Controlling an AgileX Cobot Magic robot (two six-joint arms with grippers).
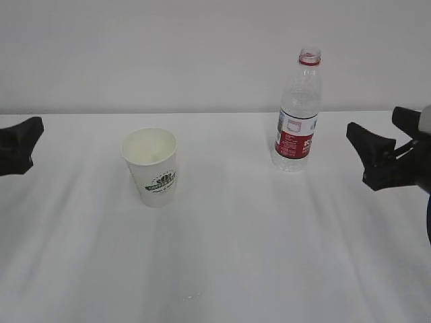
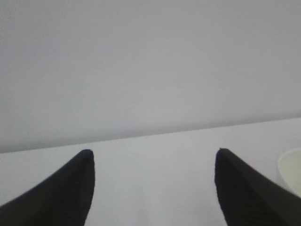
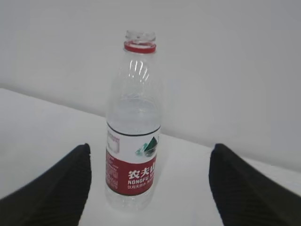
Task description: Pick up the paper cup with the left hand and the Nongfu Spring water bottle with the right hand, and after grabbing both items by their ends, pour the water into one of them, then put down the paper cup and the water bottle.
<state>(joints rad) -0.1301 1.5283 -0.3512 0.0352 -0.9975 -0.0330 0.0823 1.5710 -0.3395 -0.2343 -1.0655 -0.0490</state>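
Note:
The white paper cup [image 1: 151,165] with a green logo stands upright on the table, left of centre; its rim [image 2: 290,170] shows at the right edge of the left wrist view. The Nongfu Spring water bottle [image 1: 297,114], clear with a red-and-white label and no cap, stands upright at the back right; it is also in the right wrist view [image 3: 134,141]. My left gripper [image 2: 153,157] is open and empty, well left of the cup. My right gripper [image 3: 149,150] is open, a short way right of the bottle, touching nothing. Whether the cup or bottle holds water I cannot tell.
The white table [image 1: 222,256] runs back to a plain white wall [image 1: 168,54]. A small wet-looking glint [image 1: 192,295] lies near the front edge.

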